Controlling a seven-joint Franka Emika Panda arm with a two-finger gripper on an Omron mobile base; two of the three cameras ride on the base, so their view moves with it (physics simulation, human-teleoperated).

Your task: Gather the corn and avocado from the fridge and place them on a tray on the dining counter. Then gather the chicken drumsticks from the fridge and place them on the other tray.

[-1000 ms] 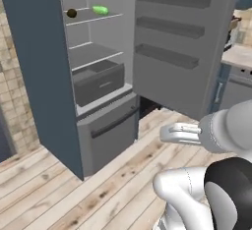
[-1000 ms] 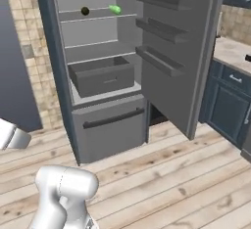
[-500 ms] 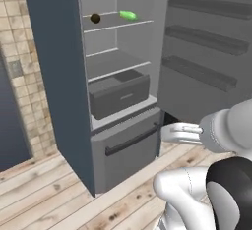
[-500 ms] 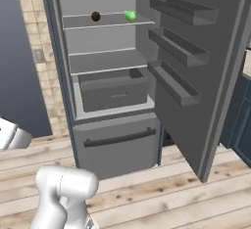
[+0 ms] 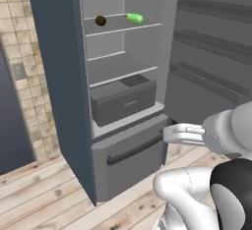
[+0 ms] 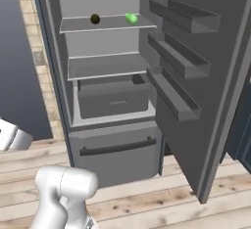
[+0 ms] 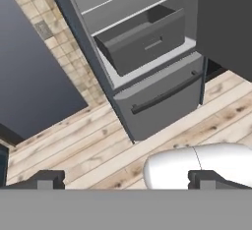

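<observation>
The fridge (image 5: 64, 76) stands open in front of me. On its top shelf lie the dark round avocado (image 5: 100, 20) (image 6: 95, 18) and, to its right, the green corn (image 5: 135, 18) (image 6: 131, 18). My gripper (image 5: 172, 133) hangs low, higher than the fridge's bottom drawer front and well below that shelf. In the hand view the gripper (image 7: 128, 180) is open, its fingertips (image 7: 49, 179) wide apart with nothing between them. The chicken drumsticks, both trays and the dining counter are out of view.
The fridge door (image 6: 196, 76) swings open to the right, with several shelves on its inside. A grey crisper drawer (image 5: 123, 101) sticks out slightly above the bottom drawer (image 5: 130, 155) with its dark handle. Tiled wall (image 5: 29, 101) at left, wooden floor (image 6: 147, 203) below.
The whole picture has shifted and the fridge has grown larger, so the base has driven closer to it. The arm keeps the same pose and the gripper stays open.
</observation>
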